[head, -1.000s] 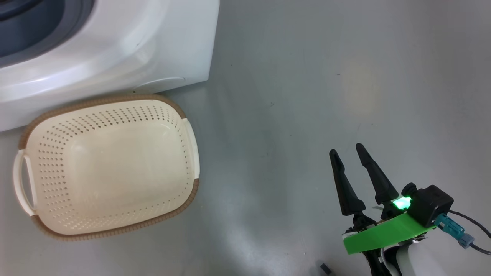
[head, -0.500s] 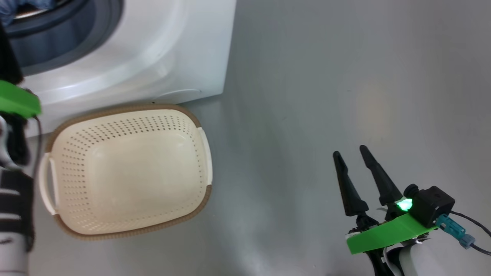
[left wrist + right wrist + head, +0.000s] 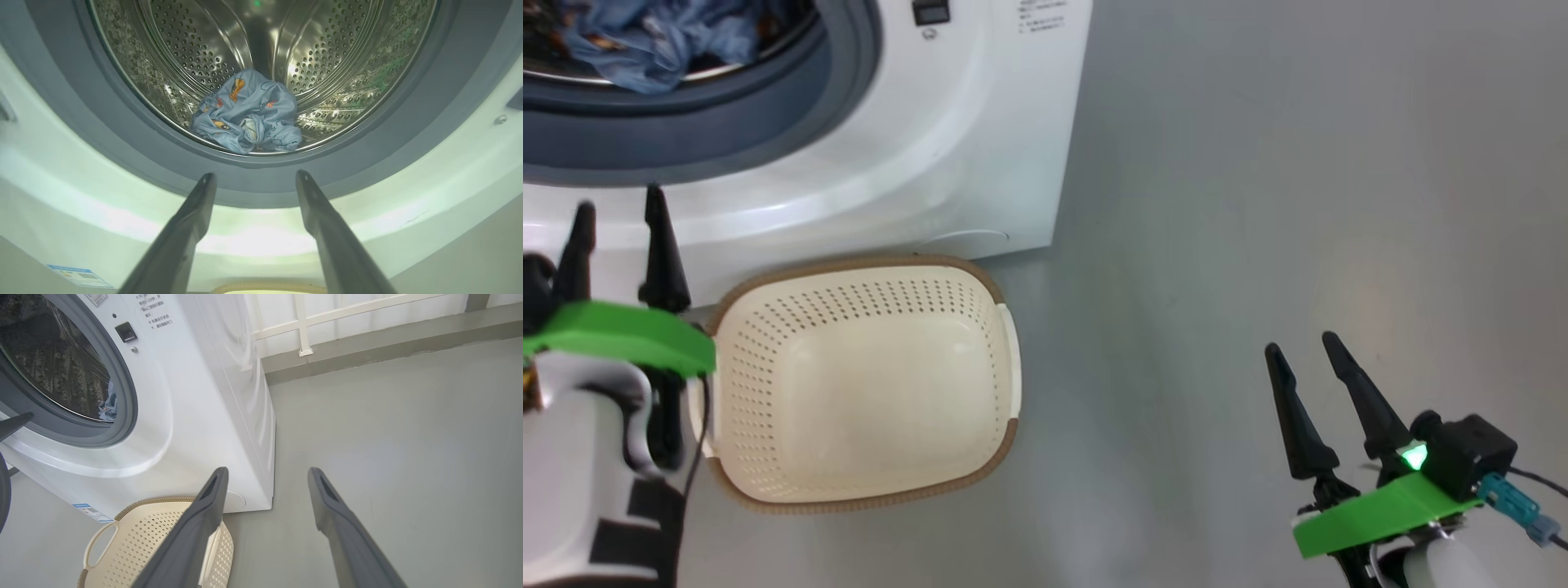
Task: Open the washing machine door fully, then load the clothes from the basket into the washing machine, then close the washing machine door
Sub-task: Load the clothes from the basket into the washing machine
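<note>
1. In the head view you are looking down at the white washing machine at the top left. Its round opening is uncovered and ringed by a grey rubber gasket.
2. The clothes are a crumpled light-blue bundle with orange print. They lie inside the machine, at the bottom front of the steel perforated drum, just behind the gasket's lower lip.
3. The basket sits on the grey floor, close against the foot of the machine. It is cream with a brown woven-look rim, and its perforated inside is bare.
4. Your left hand is at the left edge of the head view, just left of the basket. Its fingertips point at the machine's white front, below the opening. The two dark fingers are spread apart, released and grasping nothing. Its wrist view looks straight into the drum, with the clothes showing above the gap between the fingertips.
5. Your right hand is at the lower right, over the floor and well apart from both basket and machine. Its fingers are likewise spread and released, with nothing between them.
6. A small blue label sticker sits low on the machine's front.
</note>
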Motion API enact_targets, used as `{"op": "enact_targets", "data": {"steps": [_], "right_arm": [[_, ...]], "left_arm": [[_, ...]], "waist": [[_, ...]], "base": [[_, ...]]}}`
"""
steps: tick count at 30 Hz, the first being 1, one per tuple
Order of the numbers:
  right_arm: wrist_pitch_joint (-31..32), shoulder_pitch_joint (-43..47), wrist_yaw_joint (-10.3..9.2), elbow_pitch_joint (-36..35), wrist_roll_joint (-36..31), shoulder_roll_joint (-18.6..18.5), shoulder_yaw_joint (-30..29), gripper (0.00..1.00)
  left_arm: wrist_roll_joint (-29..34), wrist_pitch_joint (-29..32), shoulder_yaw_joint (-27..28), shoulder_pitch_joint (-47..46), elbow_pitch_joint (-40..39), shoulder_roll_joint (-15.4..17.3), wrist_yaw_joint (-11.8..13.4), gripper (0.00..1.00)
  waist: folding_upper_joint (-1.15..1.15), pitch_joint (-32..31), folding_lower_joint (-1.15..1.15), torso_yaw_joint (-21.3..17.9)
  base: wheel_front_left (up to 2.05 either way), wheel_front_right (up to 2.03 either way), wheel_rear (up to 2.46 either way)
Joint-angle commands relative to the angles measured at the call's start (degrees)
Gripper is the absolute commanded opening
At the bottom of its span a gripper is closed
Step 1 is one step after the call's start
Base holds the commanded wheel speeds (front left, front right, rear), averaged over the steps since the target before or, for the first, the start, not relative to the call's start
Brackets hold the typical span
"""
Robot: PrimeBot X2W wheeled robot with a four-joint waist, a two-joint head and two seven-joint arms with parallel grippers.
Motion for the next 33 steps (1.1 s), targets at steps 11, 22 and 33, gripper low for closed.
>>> {"op": "enact_targets", "data": {"steps": [11,22,33], "right_arm": [[-0.27,4.17,0.17,-0.44,0.12,-1.8,-0.6,1.0],[-0.27,7.28,0.17,0.27,1.18,-3.18,-0.71,1.0],[-0.27,10.61,0.17,0.13,2.0,-3.93,-1.48,1.0]], "left_arm": [[2.44,-0.29,2.64,9.7,-4.9,-1.06,-0.14,1.0],[2.47,-0.29,2.76,19.27,-8.41,-1.35,-0.14,1.0],[3.66,-0.29,3.68,27.3,-12.72,-3.09,-0.14,1.0]], "waist": [[0.0,-6.25,0.01,3.86],[0.0,-11.58,0.01,4.81],[0.0,-15.16,0.01,5.59]], "base": [[0.0,0.0,0.0],[0.0,0.0,0.0],[0.0,0.0,0.0]]}}
